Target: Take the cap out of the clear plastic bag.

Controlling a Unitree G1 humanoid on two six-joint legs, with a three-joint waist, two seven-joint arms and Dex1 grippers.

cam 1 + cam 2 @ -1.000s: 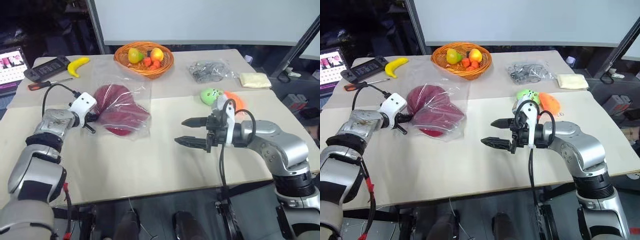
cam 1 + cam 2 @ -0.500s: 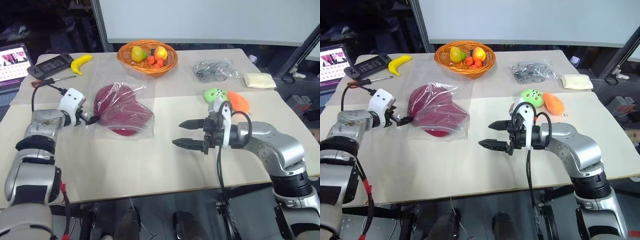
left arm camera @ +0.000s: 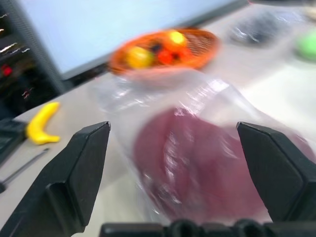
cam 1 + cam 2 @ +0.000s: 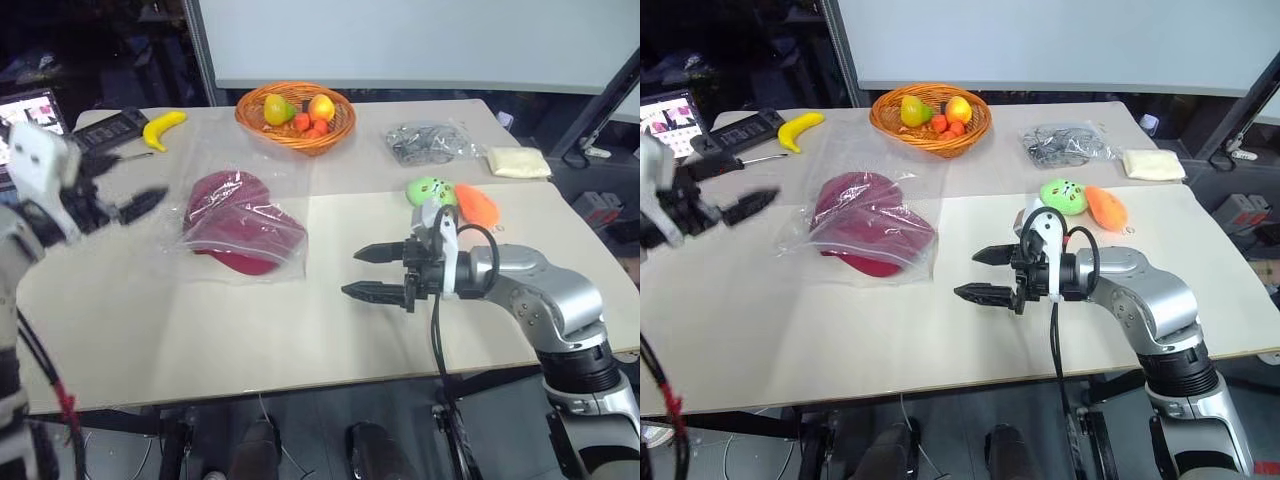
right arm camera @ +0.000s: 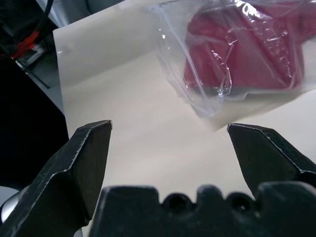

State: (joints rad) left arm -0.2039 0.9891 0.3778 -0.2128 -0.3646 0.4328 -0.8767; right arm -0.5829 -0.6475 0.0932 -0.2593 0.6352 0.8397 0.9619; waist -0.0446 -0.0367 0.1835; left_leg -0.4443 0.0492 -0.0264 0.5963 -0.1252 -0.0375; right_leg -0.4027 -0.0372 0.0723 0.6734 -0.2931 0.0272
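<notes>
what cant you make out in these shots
- Which side the clear plastic bag opens: glare and creases, head views.
- The cap brim's underside: lying on the table.
- Contents of the small grey bag: too small.
- Left gripper: motion-blurred, head views; basket blurred in the left wrist view.

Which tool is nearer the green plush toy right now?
Right. The right tool hovers open just in front of the green plush toy; the left tool, also open, is far across the table, beyond the clear plastic bag.

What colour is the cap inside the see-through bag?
Dark red, like maroon. The cap shows whole in the left eye view.
</notes>
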